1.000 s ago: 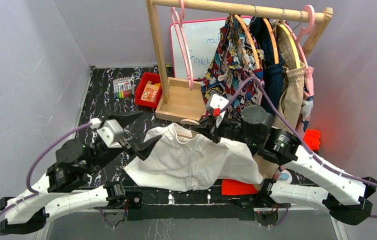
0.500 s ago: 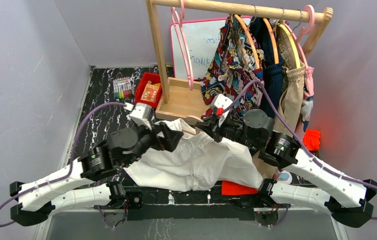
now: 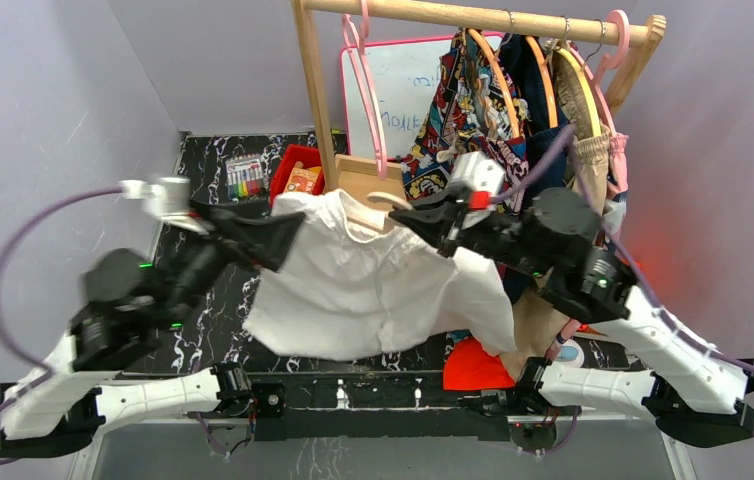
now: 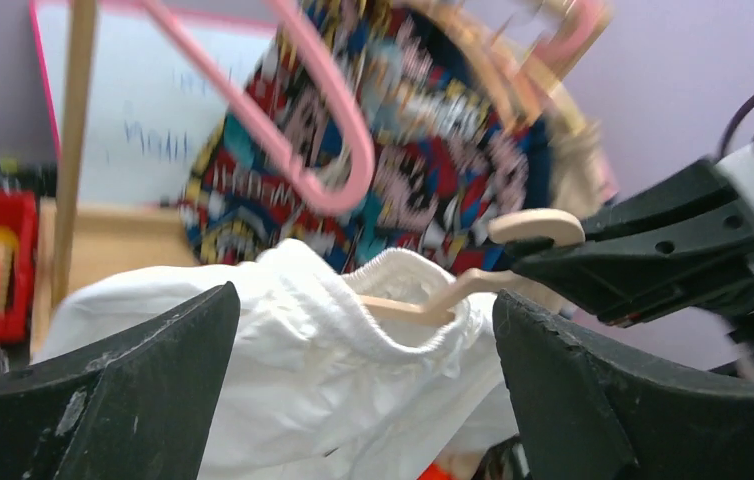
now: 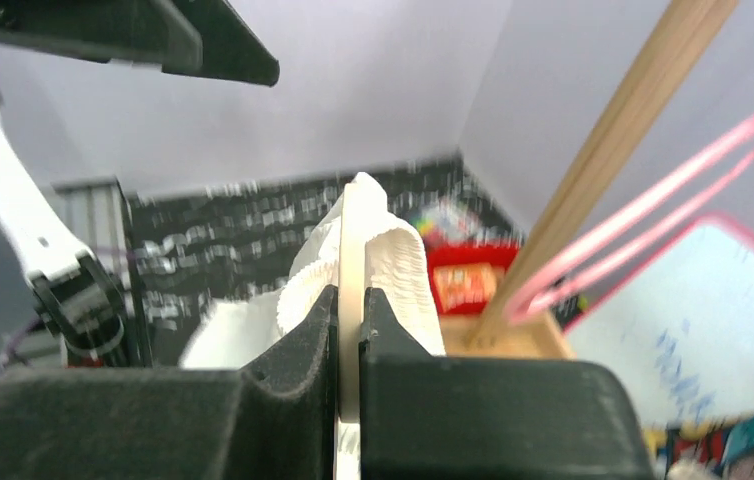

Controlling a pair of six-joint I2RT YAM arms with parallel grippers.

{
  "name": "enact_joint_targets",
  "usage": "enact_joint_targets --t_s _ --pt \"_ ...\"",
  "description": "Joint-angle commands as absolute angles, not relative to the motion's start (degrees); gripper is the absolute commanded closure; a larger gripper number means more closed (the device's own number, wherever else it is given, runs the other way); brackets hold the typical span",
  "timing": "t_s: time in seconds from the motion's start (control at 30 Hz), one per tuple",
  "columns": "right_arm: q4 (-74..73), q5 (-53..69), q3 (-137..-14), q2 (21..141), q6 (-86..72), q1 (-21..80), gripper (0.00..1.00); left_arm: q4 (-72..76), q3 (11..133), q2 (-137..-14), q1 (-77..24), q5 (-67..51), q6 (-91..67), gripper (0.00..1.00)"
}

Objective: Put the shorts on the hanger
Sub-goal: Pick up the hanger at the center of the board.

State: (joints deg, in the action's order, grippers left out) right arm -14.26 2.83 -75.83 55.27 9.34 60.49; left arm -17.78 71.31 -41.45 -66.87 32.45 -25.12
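The white shorts (image 3: 373, 285) hang by their gathered waistband over the cream hanger (image 3: 385, 200), lifted off the table in front of the rack. My right gripper (image 3: 415, 214) is shut on the hanger's neck just below the hook. In the right wrist view the hanger (image 5: 351, 240) is pinched edge-on between my fingers (image 5: 298, 350), with the shorts (image 5: 398, 270) behind it. My left gripper (image 3: 288, 228) is open at the waistband's left end. In the left wrist view my wide-open jaws frame the shorts (image 4: 283, 380) and the hanger's hook (image 4: 535, 228) without holding them.
A wooden clothes rack (image 3: 318, 100) stands behind, with a pink hanger (image 3: 368, 100), a comic-print garment (image 3: 463, 110) and tan shorts (image 3: 578, 190) on it. A whiteboard (image 3: 408, 90), a red bin (image 3: 293, 170) and markers (image 3: 245, 177) lie at the back. An orange-red cloth (image 3: 475, 368) lies near the front.
My right gripper has raised the hanger with the shorts up and back towards the rack. My left arm rose and turned beside the waistband, its jaws open.
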Motion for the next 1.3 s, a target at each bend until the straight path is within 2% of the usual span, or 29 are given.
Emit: enact_joint_targets --t_s 0.0,0.23,0.6,0.9,1.0,1.13,1.27 --pt "-7.6 9.8 -83.6 52.2 11.1 60.6 1.0 -16.5 78.1 -37.7 -67.1 33.2 -14.5 0.04" --pt "-4.1 2.6 -75.0 51.3 11.8 60.6 1.0 -16.9 72.5 -36.2 -67.1 30.0 -14.8 0.04" --pt "2.7 -5.0 -69.4 52.4 9.7 60.6 1.0 -12.9 63.3 -42.8 -67.1 25.7 -29.9 0.1" --pt "5.6 -4.0 -68.8 52.4 8.4 60.5 1.0 -10.8 62.4 -46.9 -67.1 33.3 -35.1 0.13" --pt "4.8 -0.4 -70.0 52.9 8.4 60.6 1.0 -9.9 64.0 -46.6 -67.0 37.2 -31.9 0.14" --pt "1.2 5.2 -72.2 52.9 8.4 60.6 1.0 -9.1 68.3 -44.6 -67.1 36.4 -20.4 0.13" --pt "-4.1 10.5 -74.3 52.2 8.4 60.5 1.0 -8.5 71.4 -42.3 -67.1 23.6 -6.9 0.12"
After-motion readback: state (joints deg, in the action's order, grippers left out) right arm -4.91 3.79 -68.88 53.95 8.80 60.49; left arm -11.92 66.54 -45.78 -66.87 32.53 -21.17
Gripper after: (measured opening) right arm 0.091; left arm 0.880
